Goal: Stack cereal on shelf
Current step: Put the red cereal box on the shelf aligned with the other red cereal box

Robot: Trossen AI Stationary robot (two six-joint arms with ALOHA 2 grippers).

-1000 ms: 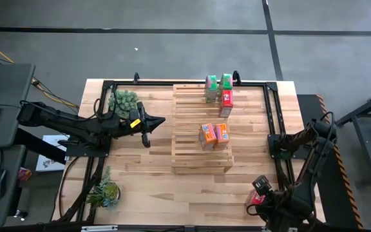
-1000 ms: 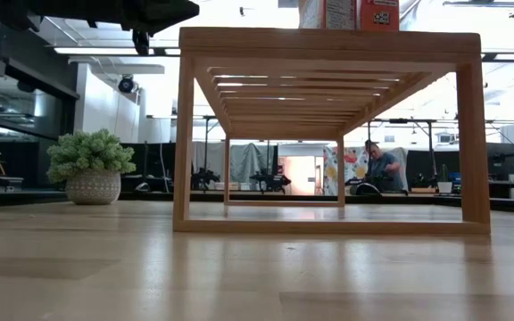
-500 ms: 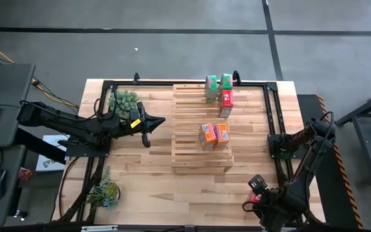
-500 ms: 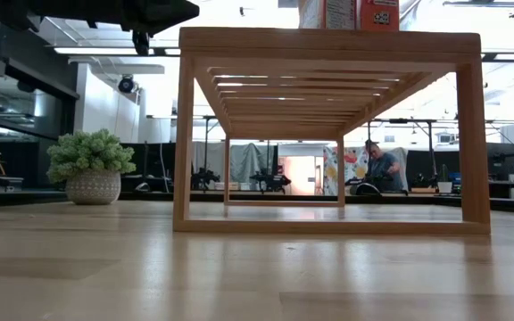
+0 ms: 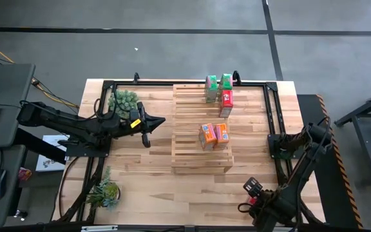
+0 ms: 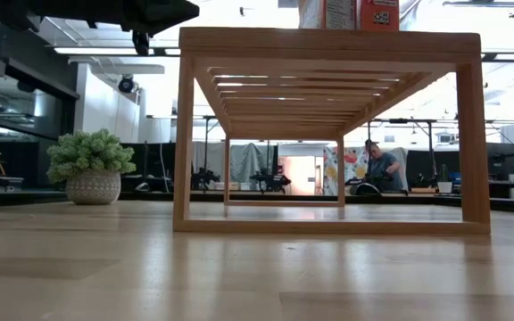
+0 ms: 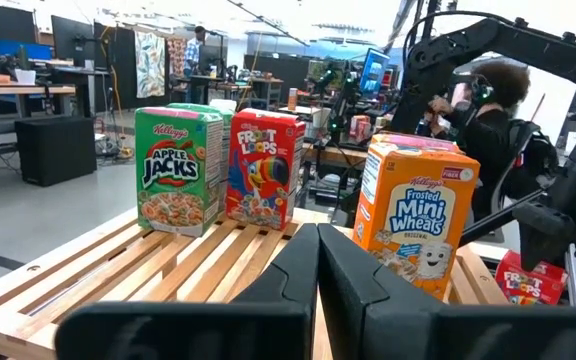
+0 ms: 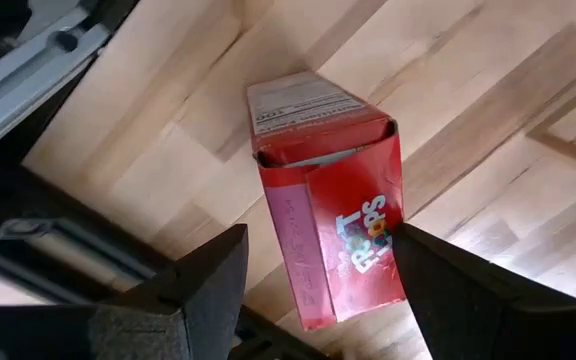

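Observation:
The slatted wooden shelf (image 5: 201,151) stands mid-table, seen from the side in the low view (image 6: 328,40). On its top stand two green cereal boxes (image 5: 218,84), a red one (image 5: 226,101) and two orange ones (image 5: 214,135). Another red cereal box (image 8: 328,235) stands upright on the table near the front right corner. My right gripper (image 8: 318,250) is open above it, one finger on either side of the box. My left gripper (image 7: 316,250) is shut and empty, level at the shelf's left side (image 5: 152,122), facing the boxes.
Two small green plants stand at the table's left, one far (image 5: 122,100) and one near (image 5: 105,192). A black frame (image 5: 272,116) runs round the table's edges. People work in the room behind (image 6: 382,165).
My right gripper has moved a little toward the table's left edge, staying over the standing red box. The left arm and the boxes on the shelf have kept still.

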